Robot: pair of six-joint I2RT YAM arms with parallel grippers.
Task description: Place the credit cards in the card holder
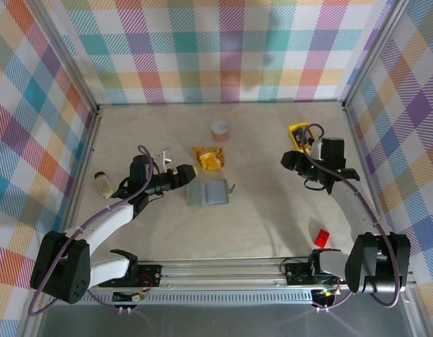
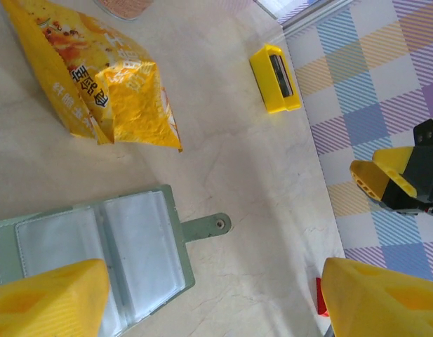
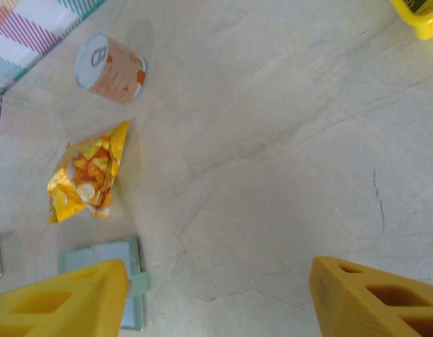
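With the holder (image 2: 97,246) lying open on the tabletop (image 2: 258,175) by the spread, empty left tool (image 2: 216,281) and the right tool (image 3: 217,281) spread too, a card (image 2: 281,76), seemingly in the yellow tray (image 2: 262,67), wants fetching next.

You have bare table (image 1: 272,203) right of the card holder (image 1: 207,192); the snack packet (image 1: 209,157) lies just beyond its far edge.

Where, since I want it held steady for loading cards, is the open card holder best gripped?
Probably the strap tab jutting from the card holder's right edge, pinched across its width from above. The holder lies open and flat on the table, so its broad face offers little to pinch; the tab sticks clear.
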